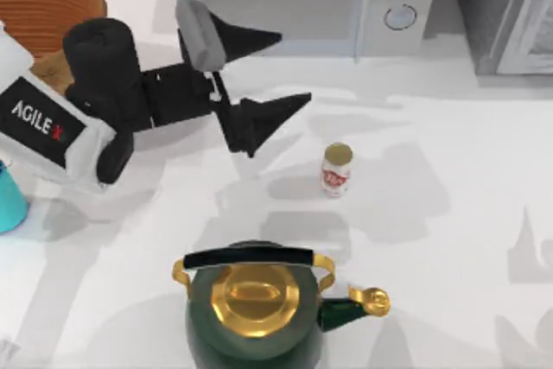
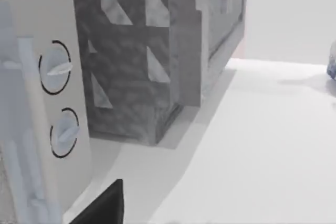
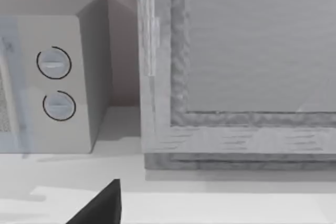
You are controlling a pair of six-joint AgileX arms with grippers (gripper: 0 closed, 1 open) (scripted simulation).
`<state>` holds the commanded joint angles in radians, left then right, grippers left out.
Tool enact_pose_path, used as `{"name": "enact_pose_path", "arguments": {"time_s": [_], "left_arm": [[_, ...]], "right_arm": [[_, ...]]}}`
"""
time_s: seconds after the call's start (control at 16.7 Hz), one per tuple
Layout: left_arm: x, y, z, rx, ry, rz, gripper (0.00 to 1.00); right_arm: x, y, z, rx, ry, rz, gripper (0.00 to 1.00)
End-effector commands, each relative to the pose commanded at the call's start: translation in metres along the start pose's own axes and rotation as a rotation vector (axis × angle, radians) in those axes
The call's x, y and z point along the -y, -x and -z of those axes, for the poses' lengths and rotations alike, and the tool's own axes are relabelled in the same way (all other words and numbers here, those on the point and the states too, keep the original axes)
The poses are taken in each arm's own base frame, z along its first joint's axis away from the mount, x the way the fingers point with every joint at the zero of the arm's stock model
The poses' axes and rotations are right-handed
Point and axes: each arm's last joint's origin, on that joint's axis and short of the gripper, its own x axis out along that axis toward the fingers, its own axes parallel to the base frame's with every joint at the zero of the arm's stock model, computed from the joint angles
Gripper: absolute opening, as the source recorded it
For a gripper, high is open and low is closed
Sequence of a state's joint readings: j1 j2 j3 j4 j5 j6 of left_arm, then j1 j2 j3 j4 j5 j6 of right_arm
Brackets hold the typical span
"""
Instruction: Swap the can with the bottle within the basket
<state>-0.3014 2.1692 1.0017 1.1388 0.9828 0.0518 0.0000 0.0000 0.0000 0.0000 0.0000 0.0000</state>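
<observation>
Reaching for the bottle [image 1: 337,170] with my left end effector [image 1: 285,71], fingers spread wide and empty, just left of it and a bit farther back. Bottle stands mid-worktop [image 1: 449,127]; can [image 1: 10,200] at left edge, basket [image 1: 43,2] far-left. Next, I reckon: lower, straddle the bottle, close.

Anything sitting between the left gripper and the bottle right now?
Nothing visible does. The left gripper, fingers spread, hangs above bare table, and the bottle stands upright just beyond its fingertips. The kettle sits nearer the front edge, off that line.
</observation>
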Motion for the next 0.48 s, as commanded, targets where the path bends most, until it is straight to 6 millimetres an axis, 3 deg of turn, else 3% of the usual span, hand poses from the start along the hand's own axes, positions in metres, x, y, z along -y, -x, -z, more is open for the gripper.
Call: {"name": "enact_pose_path", "arguments": {"time_s": [0.24, 0.36, 0.48], "left_arm": [[0.023, 0.058, -0.08, -0.014, 0.01, -0.275, 1.0], [0.05, 0.092, -0.109, -0.022, 0.021, -0.419, 1.0], [0.083, 0.124, -0.127, -0.031, 0.034, -0.563, 1.0]], "right_arm": [[0.0, 0.0, 0.0, 0.0, 0.0, 0.0, 1.0], [0.0, 0.0, 0.0, 0.0, 0.0, 0.0, 1.0], [0.0, 0.0, 0.0, 0.0, 0.0, 0.0, 1.0]]}}
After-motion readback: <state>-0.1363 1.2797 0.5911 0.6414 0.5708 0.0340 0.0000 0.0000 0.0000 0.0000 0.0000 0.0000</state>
